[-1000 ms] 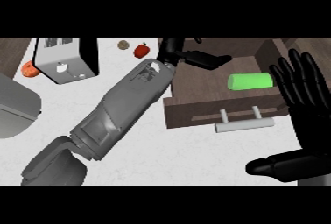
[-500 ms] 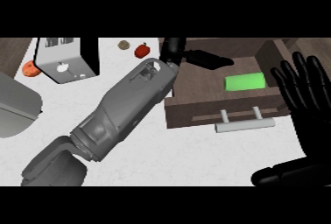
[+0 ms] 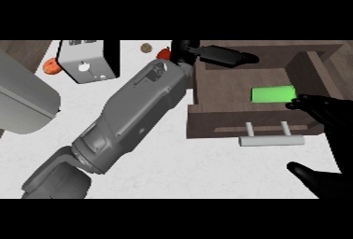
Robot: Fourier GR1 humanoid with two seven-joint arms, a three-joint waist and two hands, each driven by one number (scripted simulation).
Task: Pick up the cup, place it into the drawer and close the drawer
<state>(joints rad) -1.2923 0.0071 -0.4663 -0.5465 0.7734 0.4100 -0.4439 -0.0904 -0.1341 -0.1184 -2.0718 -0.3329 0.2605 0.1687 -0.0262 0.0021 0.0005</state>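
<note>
The green cup (image 3: 273, 94) lies on its side inside the open wooden drawer (image 3: 207, 119), toward its right half. My left hand (image 3: 215, 54) reaches over the drawer's back left corner with straight fingers pointing right, touching nothing I can see. Its grey forearm crosses the counter diagonally. My right hand (image 3: 334, 119) stands open at the drawer's front right corner, fingertips just right of the cup and apart from it, thumb low near the view's edge. The drawer's white handle (image 3: 271, 139) sticks out toward me.
A grey box-shaped appliance (image 3: 86, 63) stands at the back left with an orange object (image 3: 51, 66) beside it. A large grey rounded body (image 3: 21, 102) fills the left edge. A small brown item (image 3: 145, 47) and a red one (image 3: 164, 53) lie behind my left forearm.
My right hand has lowered and moved in beside the cup. The cup stays lying in the drawer. The left arm has barely moved.
</note>
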